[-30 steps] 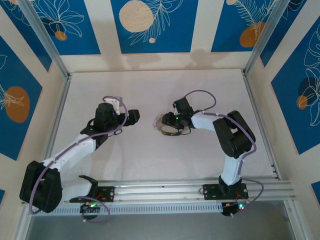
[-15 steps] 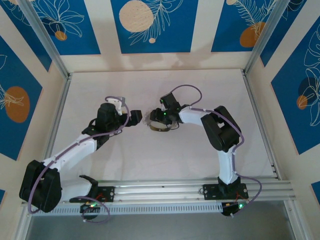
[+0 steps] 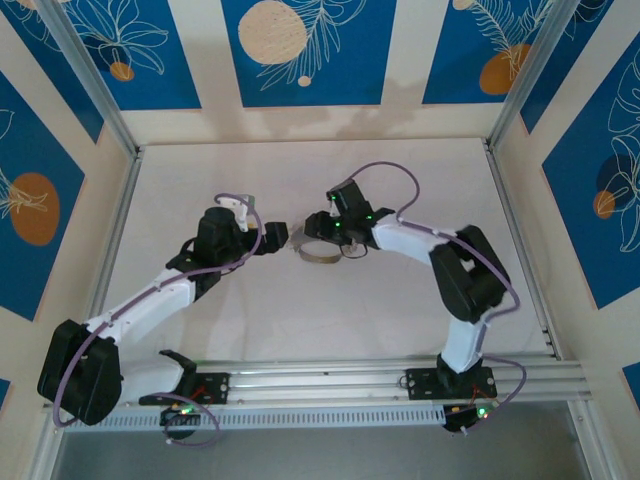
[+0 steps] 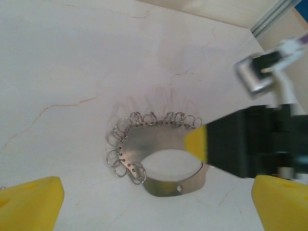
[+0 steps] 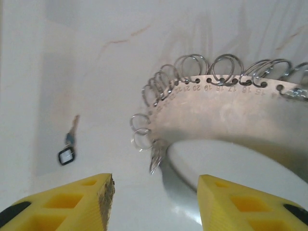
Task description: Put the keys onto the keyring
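Right wrist view: right gripper (image 5: 155,179) hangs half open and empty above the silvery ring-edged metal keyring (image 5: 226,106); left gripper (image 4: 156,192) gapes empty. Next, likely fetching the tiny black-headed key (image 5: 69,149).

Bright, even, diffuse light fills all views. In the left wrist view, the keyring (image 4: 149,144) throws faint shadows toward 12 o'clock; the right arm (image 4: 260,144) at 3 o'clock is blurred.

White table, faintly veined with thin brown lines
A tiny key (image 5: 70,142) with a black head lay flat on the table (image 3: 300,320), well apart from the keyring (image 4: 149,139), which threw a soft shadow on the surface; whether the loop rested there could not be told
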Controlling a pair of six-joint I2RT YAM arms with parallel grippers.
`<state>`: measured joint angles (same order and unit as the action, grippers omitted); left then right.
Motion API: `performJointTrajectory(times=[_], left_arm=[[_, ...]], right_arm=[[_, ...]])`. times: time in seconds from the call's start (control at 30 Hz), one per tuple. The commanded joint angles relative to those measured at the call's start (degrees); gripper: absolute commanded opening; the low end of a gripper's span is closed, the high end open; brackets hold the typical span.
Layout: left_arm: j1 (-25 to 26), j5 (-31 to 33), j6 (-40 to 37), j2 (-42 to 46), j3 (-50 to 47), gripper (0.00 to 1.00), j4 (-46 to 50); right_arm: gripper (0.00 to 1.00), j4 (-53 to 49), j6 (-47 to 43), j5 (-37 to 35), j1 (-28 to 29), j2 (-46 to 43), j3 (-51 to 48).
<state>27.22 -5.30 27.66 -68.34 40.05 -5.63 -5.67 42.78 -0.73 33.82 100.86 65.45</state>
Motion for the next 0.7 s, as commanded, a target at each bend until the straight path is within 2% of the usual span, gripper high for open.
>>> performJointTrajectory(times=[0.0, 0.13, 0.33, 0.53, 0.67], left_arm=[[1.1, 0.4, 0.6, 0.3, 1.4, 1.00, -2.2], [1.7, -0.8, 1.1, -1.5, 1.7, 1.00, -3.5], [2.1, -2.8, 1.1, -4.6, 3.1, 1.00, -4.6], [2.3, -3.7, 1.6, -6.9, 4.9, 1.00, -5.5], [2.7, -4.1, 2.1, -8.9, 5.9, 1.00, -6.3]], right_arm=[[0.51, -1.7, -1.8, -2.5, -1.5, -7.4, -5.3], [0.57, -3.0, -2.7, -3.5, -3.2, -14.9, -12.8], [0.69, -3.0, -5.2, -3.1, -5.8, -21.5, -23.0], [0.69, 2.7, -6.9, 2.7, -9.6, -20.8, -29.0], [0.66, 5.5, -7.1, 5.4, -10.2, -18.2, -28.2]])
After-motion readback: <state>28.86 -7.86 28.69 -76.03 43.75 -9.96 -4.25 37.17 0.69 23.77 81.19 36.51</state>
